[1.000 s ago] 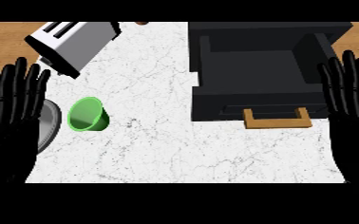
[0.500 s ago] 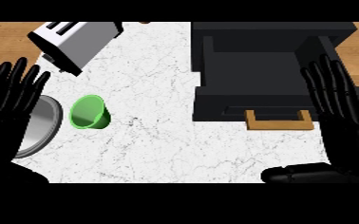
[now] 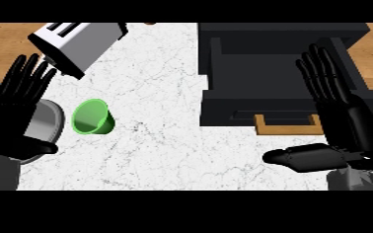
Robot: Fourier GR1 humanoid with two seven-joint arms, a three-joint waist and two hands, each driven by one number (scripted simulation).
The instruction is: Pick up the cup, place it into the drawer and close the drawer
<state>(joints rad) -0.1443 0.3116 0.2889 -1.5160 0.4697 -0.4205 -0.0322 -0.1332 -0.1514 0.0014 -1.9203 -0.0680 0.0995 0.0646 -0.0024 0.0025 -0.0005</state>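
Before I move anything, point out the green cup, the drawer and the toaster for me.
green cup (image 3: 92, 117), head view: on its open inside, lying on its side.
drawer (image 3: 268, 73), head view: on the dark floor of the open box.
toaster (image 3: 86, 42), head view: on its grey side wall.

No text, label, brand, number or sign can be read on anything here.

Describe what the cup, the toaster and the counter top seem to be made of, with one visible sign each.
Cup: probably plastic, given its even, bright green colour with no gloss. Toaster: likely brushed metal, from its grey sheen and dark slots. Counter top: looks like marble or a marble-look laminate, white with fine grey veins.
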